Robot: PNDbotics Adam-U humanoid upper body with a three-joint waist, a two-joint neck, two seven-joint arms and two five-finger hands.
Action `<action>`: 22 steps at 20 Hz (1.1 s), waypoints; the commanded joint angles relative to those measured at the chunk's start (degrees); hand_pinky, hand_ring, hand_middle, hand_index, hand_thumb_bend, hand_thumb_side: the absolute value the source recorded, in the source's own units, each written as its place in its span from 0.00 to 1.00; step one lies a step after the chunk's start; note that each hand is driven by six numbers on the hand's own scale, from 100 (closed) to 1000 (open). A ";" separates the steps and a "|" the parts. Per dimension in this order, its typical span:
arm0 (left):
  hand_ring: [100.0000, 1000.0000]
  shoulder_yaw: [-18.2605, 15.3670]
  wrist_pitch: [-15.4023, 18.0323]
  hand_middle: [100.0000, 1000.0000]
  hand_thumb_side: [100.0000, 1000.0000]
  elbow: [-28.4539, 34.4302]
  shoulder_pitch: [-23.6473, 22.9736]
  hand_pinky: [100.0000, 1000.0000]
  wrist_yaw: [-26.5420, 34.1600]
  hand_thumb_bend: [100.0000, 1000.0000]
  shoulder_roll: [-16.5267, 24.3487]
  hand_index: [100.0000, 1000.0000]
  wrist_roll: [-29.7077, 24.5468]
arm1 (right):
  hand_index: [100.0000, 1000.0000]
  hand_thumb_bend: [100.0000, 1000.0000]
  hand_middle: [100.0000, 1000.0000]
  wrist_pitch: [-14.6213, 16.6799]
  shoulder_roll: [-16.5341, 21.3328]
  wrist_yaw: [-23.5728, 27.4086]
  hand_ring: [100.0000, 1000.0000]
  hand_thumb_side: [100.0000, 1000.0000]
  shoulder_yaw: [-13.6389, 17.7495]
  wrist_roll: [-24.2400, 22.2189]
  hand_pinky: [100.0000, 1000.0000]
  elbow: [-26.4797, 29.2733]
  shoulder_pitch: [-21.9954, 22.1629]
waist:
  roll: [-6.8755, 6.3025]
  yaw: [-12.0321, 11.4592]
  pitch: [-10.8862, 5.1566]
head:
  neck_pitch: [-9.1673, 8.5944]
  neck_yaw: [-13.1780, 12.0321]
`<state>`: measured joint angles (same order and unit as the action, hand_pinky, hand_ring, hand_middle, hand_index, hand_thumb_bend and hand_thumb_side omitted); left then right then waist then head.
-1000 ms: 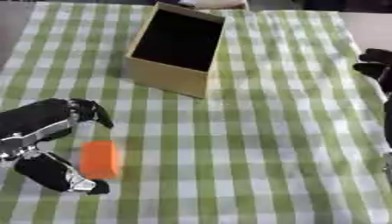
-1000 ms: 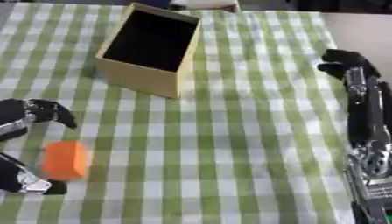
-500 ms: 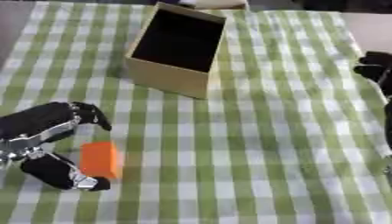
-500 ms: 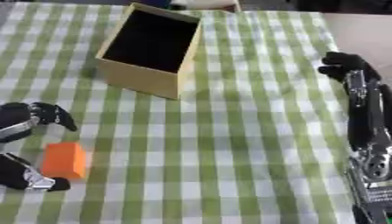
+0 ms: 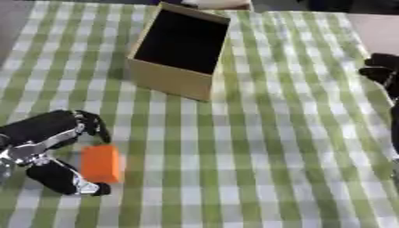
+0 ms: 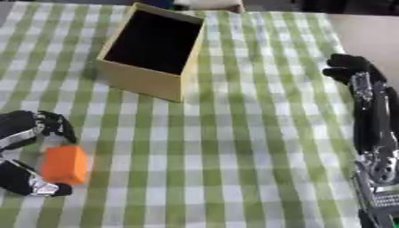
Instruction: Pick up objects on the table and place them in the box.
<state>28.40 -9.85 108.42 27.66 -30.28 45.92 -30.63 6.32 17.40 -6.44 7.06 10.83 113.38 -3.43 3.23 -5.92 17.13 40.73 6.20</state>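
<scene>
Fingers and thumb of the left hand (image 5: 43, 149) bracket the orange block (image 5: 102, 163) without closing; centre it first, then close before lifting toward the box (image 5: 181, 50).

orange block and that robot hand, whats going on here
The left robot hand is around the orange block on the checked cloth, fingers above it and thumb below, not clearly gripping yet. The open box stands farther back. The right robot hand hovers mostly open at the table's right edge, holding nothing.
</scene>
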 commanded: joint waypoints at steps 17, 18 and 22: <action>0.55 1.07 4.87 0.54 0.00 -2.41 -0.16 0.53 -6.57 0.15 0.29 0.58 -0.32 | 0.74 0.00 0.65 0.32 0.43 0.68 0.68 1.00 0.33 -0.11 0.80 1.22 -0.46 | -0.29 0.05 -0.84 | -0.64 0.08; 0.55 1.05 4.69 0.54 0.00 -2.36 -0.17 0.52 -5.89 0.12 0.24 0.58 -0.34 | 0.74 0.00 0.65 0.32 0.42 0.67 0.68 1.00 0.34 -0.11 0.80 1.22 -0.44 | -0.30 0.07 -0.84 | -0.61 0.08; 0.55 0.17 3.38 0.54 0.00 -0.48 0.03 0.51 -3.08 0.09 0.33 0.56 -0.09 | 0.74 0.00 0.65 0.28 0.41 0.67 0.68 1.00 0.39 -0.09 0.80 1.22 -0.32 | -0.34 0.05 -0.87 | -0.51 0.21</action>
<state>28.91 -6.04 107.35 27.45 -34.10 45.41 -30.59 6.53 17.24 -6.12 7.06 10.66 113.38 -3.52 2.97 -5.93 16.99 40.69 6.28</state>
